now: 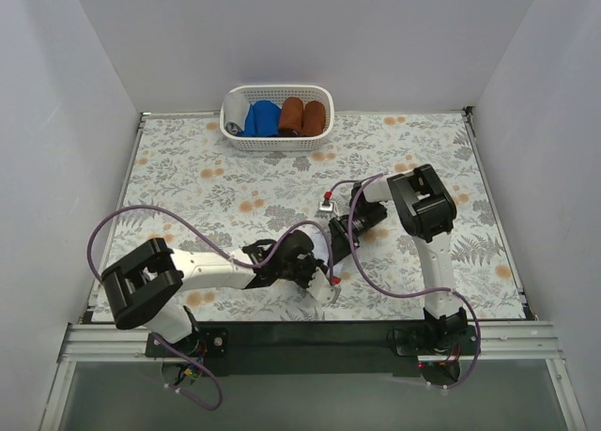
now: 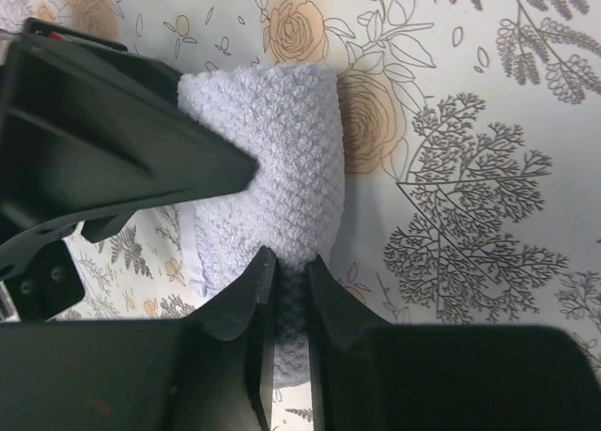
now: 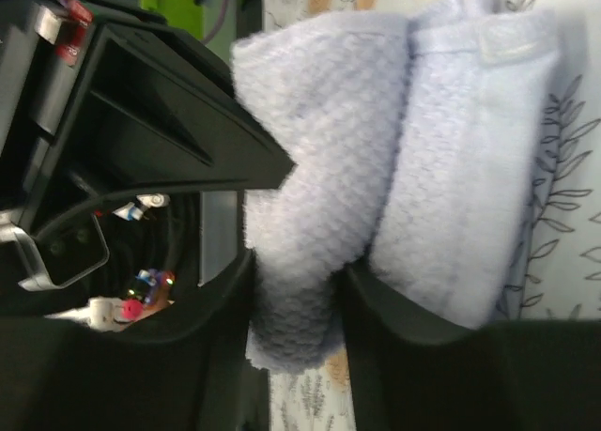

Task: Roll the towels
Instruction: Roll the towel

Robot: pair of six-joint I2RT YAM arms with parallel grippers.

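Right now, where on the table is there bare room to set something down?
Bare tabletop lies between the basket and the left arm, and at the far right beyond the right arm. Crowded: the middle, where the left tool and right tool meet at the pale towel; the basket is full.

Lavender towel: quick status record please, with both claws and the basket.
towel: thick lavender roll lying on the table
left claw: shut on towel end
right claw: around a towel fold, grip unclear
basket: far side, holds blue roll, rust-brown rolls, one pale roll
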